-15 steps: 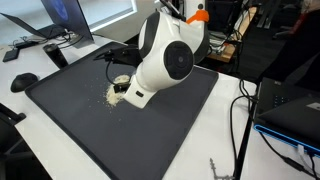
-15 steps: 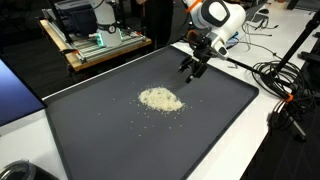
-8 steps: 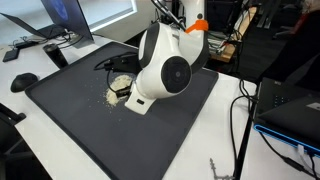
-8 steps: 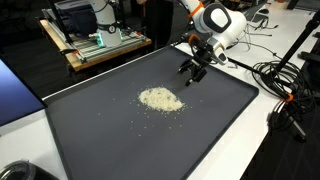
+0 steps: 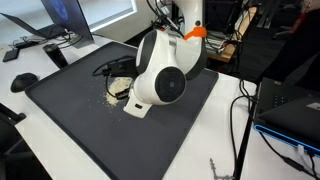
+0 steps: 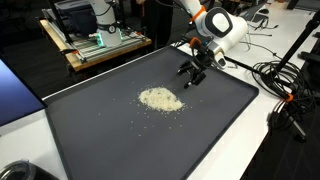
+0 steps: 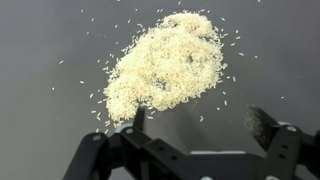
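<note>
A pile of pale rice grains (image 6: 160, 99) lies on the dark mat (image 6: 120, 130); the wrist view shows the pile (image 7: 165, 62) filling its upper middle, with stray grains around it. My gripper (image 6: 193, 74) hangs just above the mat beside the pile, on its far side in an exterior view. Its jaws stand wide apart with nothing between them, and the gripper (image 7: 198, 122) frames bare mat just below the pile in the wrist view. The white arm body (image 5: 160, 72) hides part of the rice (image 5: 115, 92) in an exterior view.
The mat (image 5: 60, 110) covers most of a white table. A wooden cart with equipment (image 6: 95, 40) stands behind it. Cables (image 6: 285, 95) trail along one side, and a laptop (image 5: 290, 115) and a mouse (image 5: 24, 81) sit off the mat's edges.
The arm has come down slightly, bringing the gripper a little closer to the mat. The jaws stay wide open.
</note>
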